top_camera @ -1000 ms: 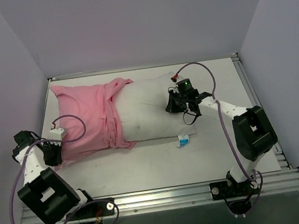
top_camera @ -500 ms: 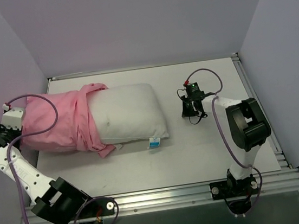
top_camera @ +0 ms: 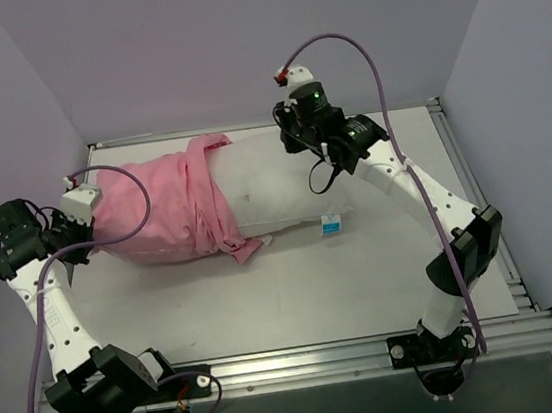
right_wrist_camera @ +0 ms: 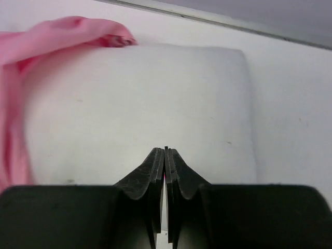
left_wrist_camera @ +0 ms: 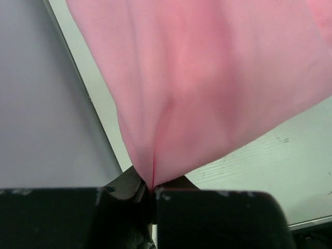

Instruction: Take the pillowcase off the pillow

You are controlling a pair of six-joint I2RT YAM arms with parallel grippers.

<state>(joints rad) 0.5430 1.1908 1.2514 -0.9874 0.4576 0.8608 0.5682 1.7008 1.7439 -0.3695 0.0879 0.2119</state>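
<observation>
The white pillow (top_camera: 269, 189) lies across the back of the table, its right half bare and a small blue tag (top_camera: 332, 226) at its near right corner. The pink pillowcase (top_camera: 155, 209) still covers its left half and is bunched into a ridge around the middle. At the pillowcase's left end, my left gripper (top_camera: 85, 222) is shut on the pink cloth (left_wrist_camera: 207, 78), which is pinched between the jaws and stretched taut away from them. My right gripper (top_camera: 312, 157) hangs above the pillow's (right_wrist_camera: 140, 114) far right part, shut, with nothing between its fingertips (right_wrist_camera: 158, 155).
Metal rails run along the back edge (top_camera: 246, 126) and the front edge (top_camera: 305, 360) of the table. The left wall (top_camera: 7, 149) stands close behind my left arm. Bare tabletop (top_camera: 296, 285) lies in front of the pillow.
The pillow and pillowcase have slid right and back from the left wall with my left gripper. My right arm has risen from the table right of the pillow to above its far right part.
</observation>
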